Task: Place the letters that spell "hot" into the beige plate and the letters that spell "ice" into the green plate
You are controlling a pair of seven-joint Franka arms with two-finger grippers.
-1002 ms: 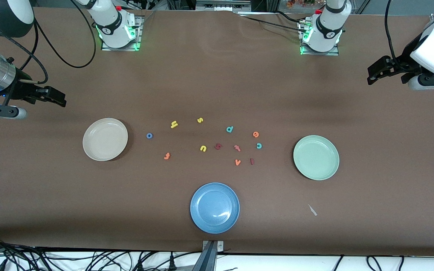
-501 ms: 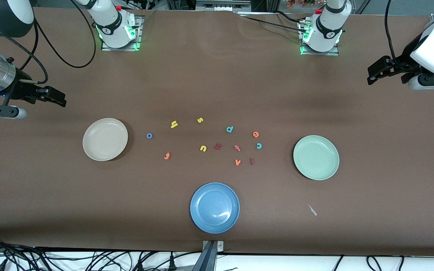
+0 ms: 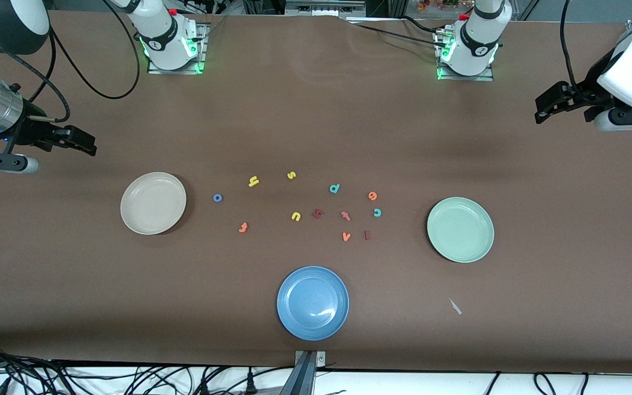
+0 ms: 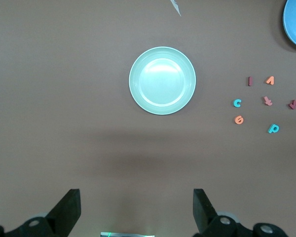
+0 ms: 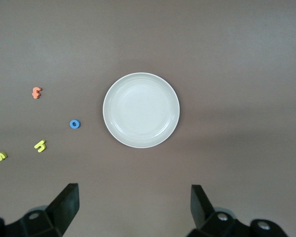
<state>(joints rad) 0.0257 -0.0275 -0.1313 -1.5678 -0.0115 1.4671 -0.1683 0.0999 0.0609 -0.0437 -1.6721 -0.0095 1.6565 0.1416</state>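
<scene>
The released right hand [image 3: 83, 141], over the counter's end, is nearer the round cream-beige plate [image 3: 153, 203] and tiny blue foam ring-shaped o [image 3: 218, 198] than the released left hand [image 3: 545, 106].

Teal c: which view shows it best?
Left wrist view: the teal c reads largest there, clear of the green plate. The front view shows it smaller among the other letters. The right wrist view misses it.

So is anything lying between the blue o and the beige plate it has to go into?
Nothing visible. Only bare table separates the blue o from the beige plate. The open right gripper hangs up toward that end of the table, holding nothing.
</scene>
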